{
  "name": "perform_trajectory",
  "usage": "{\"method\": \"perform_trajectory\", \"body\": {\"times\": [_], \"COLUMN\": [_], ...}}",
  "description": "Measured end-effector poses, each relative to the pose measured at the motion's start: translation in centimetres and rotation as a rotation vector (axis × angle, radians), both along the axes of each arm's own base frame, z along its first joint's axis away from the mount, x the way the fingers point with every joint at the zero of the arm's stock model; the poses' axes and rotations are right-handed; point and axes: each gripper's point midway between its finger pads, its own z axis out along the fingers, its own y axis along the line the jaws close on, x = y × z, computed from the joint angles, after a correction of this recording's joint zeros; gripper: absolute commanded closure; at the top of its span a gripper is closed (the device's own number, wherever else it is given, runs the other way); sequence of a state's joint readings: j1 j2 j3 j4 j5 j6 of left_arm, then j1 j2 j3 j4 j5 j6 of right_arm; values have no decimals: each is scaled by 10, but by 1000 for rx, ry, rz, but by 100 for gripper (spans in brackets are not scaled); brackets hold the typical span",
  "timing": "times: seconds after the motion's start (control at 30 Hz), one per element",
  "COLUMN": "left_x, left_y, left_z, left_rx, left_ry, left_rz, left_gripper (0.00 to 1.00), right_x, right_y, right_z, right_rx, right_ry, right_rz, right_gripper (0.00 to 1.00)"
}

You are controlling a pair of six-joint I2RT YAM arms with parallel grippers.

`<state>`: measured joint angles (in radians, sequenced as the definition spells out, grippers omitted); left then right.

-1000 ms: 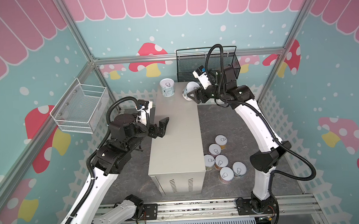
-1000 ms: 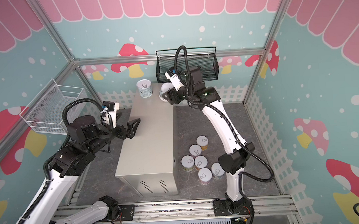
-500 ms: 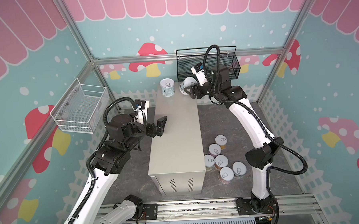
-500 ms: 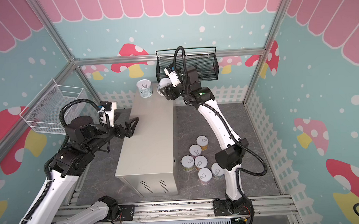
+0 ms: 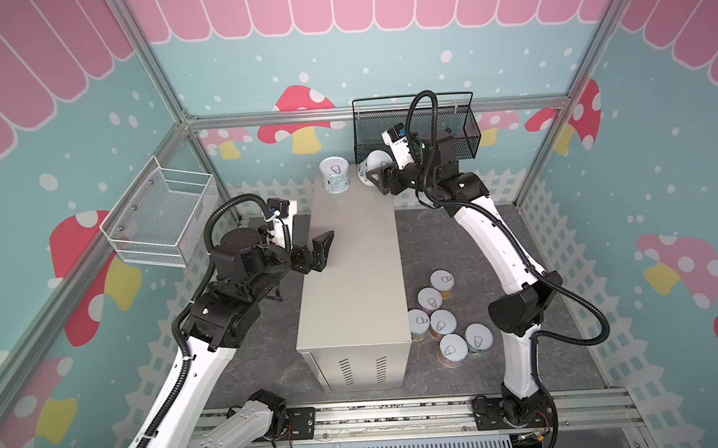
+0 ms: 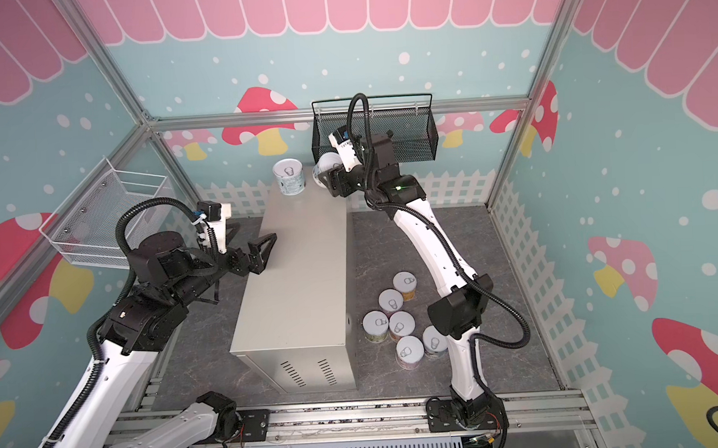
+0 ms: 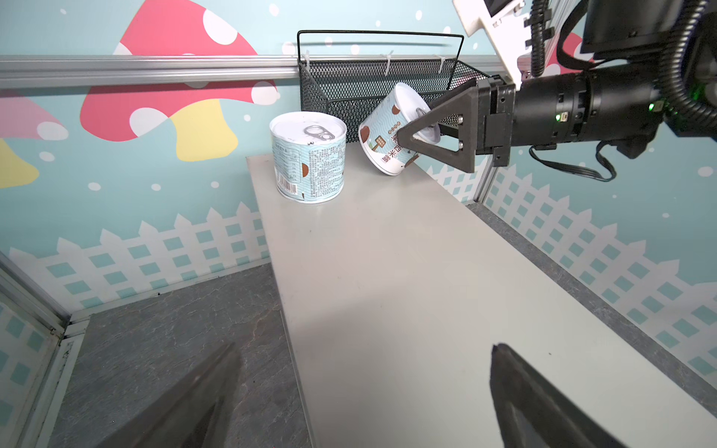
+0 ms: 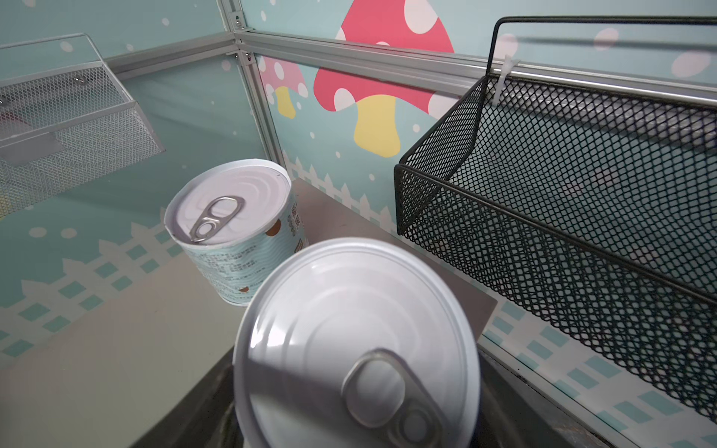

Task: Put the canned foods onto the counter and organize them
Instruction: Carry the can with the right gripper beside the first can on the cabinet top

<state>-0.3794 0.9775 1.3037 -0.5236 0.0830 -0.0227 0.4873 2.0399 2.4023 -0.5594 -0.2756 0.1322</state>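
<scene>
right pincer (image 7: 419, 121) gripped a tilted can (image 7: 382, 130) beside an upright can (image 7: 310, 163) on the worktop (image 7: 388, 271); left pincer (image 7: 364, 353) stood wide.

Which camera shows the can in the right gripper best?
Left wrist view: the held can appears side-on, tilted, label visible. Right wrist view shows only its lid; both top views show it small.

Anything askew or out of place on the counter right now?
The right gripper holds a tilted can, not upright, at the counter's far end beside an upright can. Nothing spilled or damaged.
</scene>
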Motion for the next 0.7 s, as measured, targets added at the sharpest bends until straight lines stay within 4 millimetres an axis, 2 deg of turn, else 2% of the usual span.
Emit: {"method": "perform_trajectory", "body": {"times": [0.47,0.7], "left_x": [1,1], "left_y": [0,0], "left_z": [0,0], "left_rx": [-8,-16], "left_ry": [1,5], "left_rz": [-5,-8], "left_gripper": [1,1], "right_x": [4,-2], "right_y": [3,0], "right_z": [-2,24], "right_rx": [14,49], "right_ry": [-17,-80], "right_rz": [4,5], "right_gripper": [18,22]}}
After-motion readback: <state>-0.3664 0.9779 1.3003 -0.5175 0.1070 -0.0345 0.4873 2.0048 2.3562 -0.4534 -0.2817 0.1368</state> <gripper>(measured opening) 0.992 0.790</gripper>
